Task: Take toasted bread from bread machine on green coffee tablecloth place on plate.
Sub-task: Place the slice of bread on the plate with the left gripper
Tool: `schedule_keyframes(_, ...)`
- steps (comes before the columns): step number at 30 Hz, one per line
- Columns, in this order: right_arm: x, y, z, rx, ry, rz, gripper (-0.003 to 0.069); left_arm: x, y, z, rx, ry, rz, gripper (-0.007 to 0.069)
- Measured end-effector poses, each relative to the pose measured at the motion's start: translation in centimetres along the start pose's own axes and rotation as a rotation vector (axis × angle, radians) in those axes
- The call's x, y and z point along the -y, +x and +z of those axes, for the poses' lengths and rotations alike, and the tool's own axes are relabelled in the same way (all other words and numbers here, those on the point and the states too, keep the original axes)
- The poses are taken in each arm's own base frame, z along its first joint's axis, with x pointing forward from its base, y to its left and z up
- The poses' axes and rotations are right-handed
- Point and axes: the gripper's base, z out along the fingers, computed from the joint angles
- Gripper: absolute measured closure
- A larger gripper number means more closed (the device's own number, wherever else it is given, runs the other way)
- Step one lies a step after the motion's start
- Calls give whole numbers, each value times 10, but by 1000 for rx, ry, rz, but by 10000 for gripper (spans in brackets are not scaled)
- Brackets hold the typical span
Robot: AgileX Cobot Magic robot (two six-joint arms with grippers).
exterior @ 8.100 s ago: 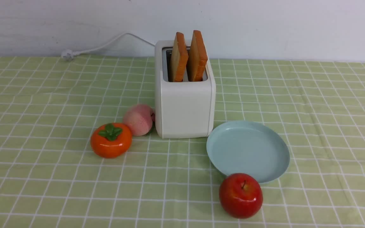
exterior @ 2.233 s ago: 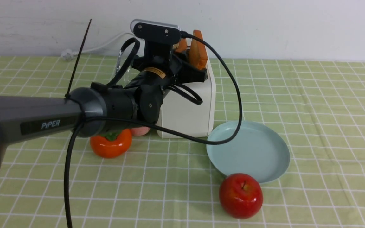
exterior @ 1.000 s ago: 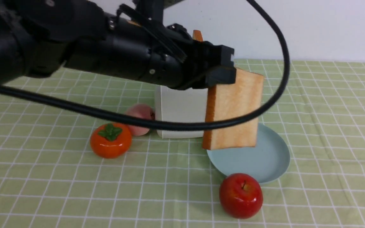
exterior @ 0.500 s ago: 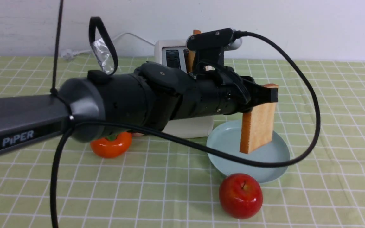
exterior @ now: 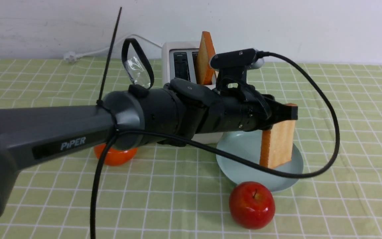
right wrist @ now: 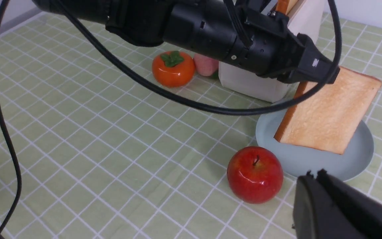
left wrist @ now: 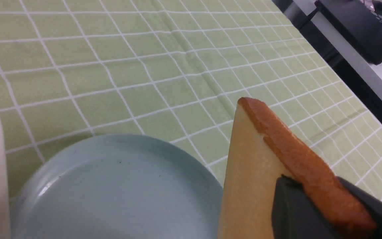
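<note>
- Left pincer point(left wrist: 332, 202): clamped on one bread slice point(exterior: 279, 142), upright over the plate point(exterior: 239, 151); contact unclear.
- Right pincer point(right wrist: 315, 179): together.
- Other slice point(exterior: 205, 59): in the toaster point(exterior: 166, 66), toward half past ten from the plate.
- Apple point(exterior: 252, 205): near six o'clock of the plate.

— What sort of place is this?
— A robotics lab or test area, I'd say: 2 robot arms point(exterior: 151, 113) point(right wrist: 337, 202), 1 marked "PiPER", with loose black cables.
— And the kitchen look?
— Just a toaster point(exterior: 177, 49) and plate point(exterior: 244, 149) on checked cloth point(exterior: 360, 132).
</note>
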Motion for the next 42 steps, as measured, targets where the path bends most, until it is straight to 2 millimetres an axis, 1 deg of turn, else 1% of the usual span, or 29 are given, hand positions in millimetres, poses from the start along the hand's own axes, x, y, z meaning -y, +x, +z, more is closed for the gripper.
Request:
schedule_keyframes(3,0,0,0,0,0,0,648,-5,7,7,-16,-18,22,522)
schedule_keyframes(5,0,0,0,-1,0,0,648,-7,8,9,-17,-26,37,522)
schedule_keyframes(14,0,1,0,-6,-2,0,645,-10,7,9,0,-60,86,522)
schedule_keyframes(21,-1,1,0,-8,-13,7,643,-11,10,11,-8,-59,86,489)
schedule_keyframes(26,-1,1,0,-10,-15,8,643,-11,11,13,-16,-54,84,484)
schedule_keyframes(29,-2,1,0,-9,-17,10,643,-11,12,13,-18,-49,72,503)
schedule_keyframes(30,-2,1,0,-9,-19,11,643,-11,12,13,-19,-46,65,521)
schedule_keyframes(42,-2,1,0,-9,-19,-7,643,-8,13,13,-34,-15,34,526)
